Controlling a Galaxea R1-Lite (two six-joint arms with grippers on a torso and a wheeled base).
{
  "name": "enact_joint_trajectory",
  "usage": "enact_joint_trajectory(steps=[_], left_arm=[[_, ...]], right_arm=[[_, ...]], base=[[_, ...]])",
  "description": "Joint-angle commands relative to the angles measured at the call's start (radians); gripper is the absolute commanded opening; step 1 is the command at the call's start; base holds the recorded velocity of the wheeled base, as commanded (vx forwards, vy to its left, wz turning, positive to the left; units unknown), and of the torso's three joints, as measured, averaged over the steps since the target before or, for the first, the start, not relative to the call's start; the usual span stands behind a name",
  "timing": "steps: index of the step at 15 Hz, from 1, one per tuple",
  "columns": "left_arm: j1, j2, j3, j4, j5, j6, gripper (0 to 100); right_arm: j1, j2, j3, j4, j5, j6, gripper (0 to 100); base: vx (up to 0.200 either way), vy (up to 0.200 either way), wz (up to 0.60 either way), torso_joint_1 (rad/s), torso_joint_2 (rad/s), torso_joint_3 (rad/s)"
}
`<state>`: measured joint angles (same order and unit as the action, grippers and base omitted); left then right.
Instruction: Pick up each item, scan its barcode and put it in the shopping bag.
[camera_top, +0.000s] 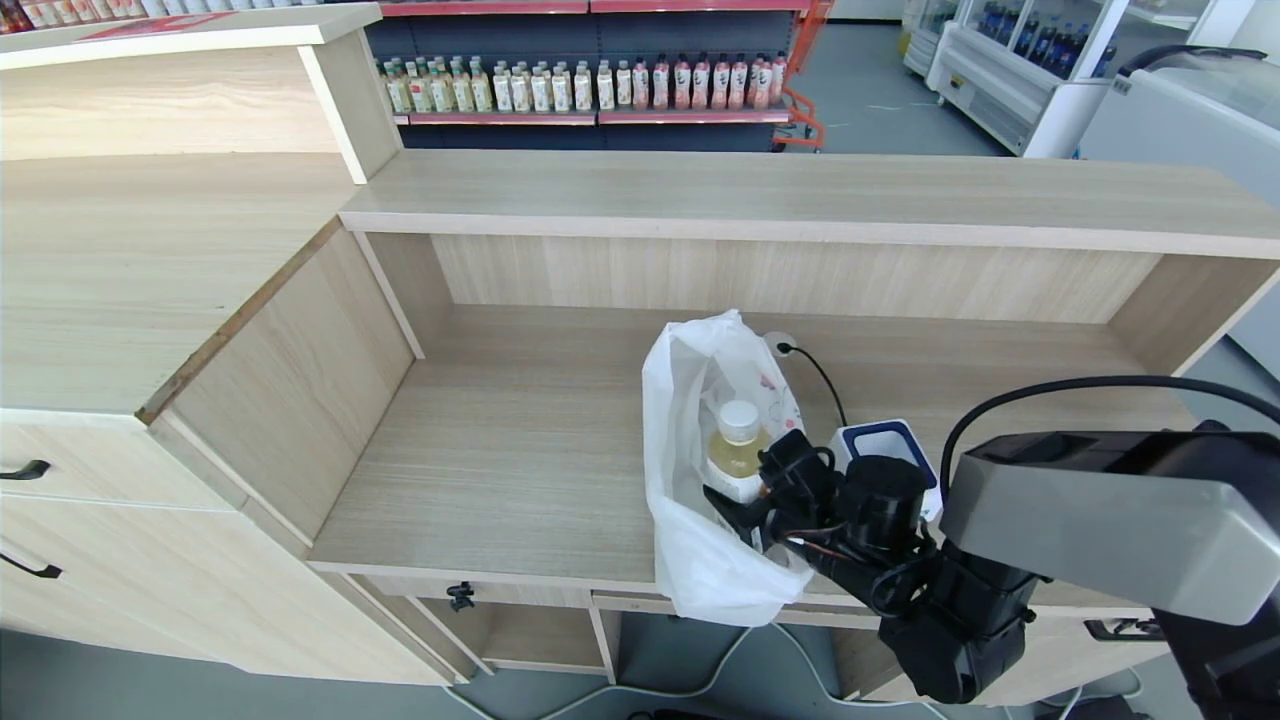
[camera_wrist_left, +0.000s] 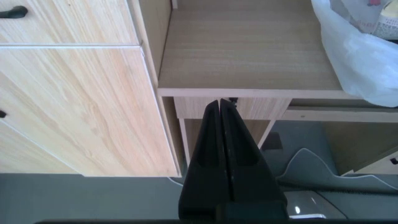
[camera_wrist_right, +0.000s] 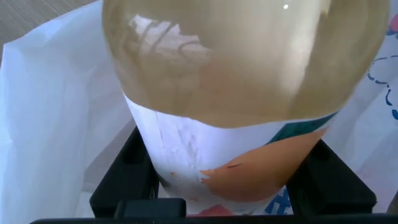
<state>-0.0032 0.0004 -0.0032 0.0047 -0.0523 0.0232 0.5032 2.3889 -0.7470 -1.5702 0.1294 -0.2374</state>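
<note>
Left gripper (camera_wrist_left: 221, 107): held high before the front edge of the counter (camera_wrist_left: 249, 62), its two black fingers pressed together with nothing between them; pale wood drawer fronts (camera_wrist_left: 81, 106) are seen beside it. Right gripper (camera_top: 755, 492): reached in from the near right over the counter's front edge, its fingers (camera_wrist_right: 124, 177) opening on either side of the lower body of a bottle (camera_top: 738, 450). Bottle: clear plastic, pale yellow drink, white cap, white and orange label; it is upright in the open mouth of the shopping bag (camera_top: 690, 560), and whether its base touches the bag's bottom cannot be told. Shopping bag: thin white plastic, stood on the lower work surface with its near end drooped over the front edge. Scanner (camera_top: 885, 440): small white box with a dark blue top face, set just beside the bag on its right and partly covered by the right arm. Cable (camera_top: 822, 375): black, run from a round hole in the work surface behind the bag toward the scanner. Raised ledge (camera_top: 800, 195): pale wood, across the back of the counter. Shop shelf (camera_top: 580, 85): beyond the ledge, lined with rows of drink bottles. Display coolers (camera_top: 1000, 70): white, at the far right.
</note>
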Motion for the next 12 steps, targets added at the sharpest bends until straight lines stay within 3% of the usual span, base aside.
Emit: enact_joint_trajectory(steps=[1,4,9,12], left_arm=[[0.0,0.001,0.0,0.0,0.0,0.0,0],[0.0,0.001,0.0,0.0,0.0,0.0,0],[0.0,0.001,0.0,0.0,0.0,0.0,0],[0.0,0.001,0.0,0.0,0.0,0.0,0]], right_arm=[[0.0,0.015,-0.002,-0.001,-0.001,0.0,100],[0.005,0.012,0.0,-0.001,0.001,0.003,100],[-0.015,-0.177,0.0,-0.001,0.003,0.162,100],[-0.031,-0.335,0.006,0.128,0.001,0.241,100]], base=[[0.0,0.0,0.0,0.0,0.0,0.0],[0.0,0.0,0.0,0.0,0.0,0.0],[0.0,0.0,0.0,0.0,0.0,0.0],[0.0,0.0,0.0,0.0,0.0,0.0]])
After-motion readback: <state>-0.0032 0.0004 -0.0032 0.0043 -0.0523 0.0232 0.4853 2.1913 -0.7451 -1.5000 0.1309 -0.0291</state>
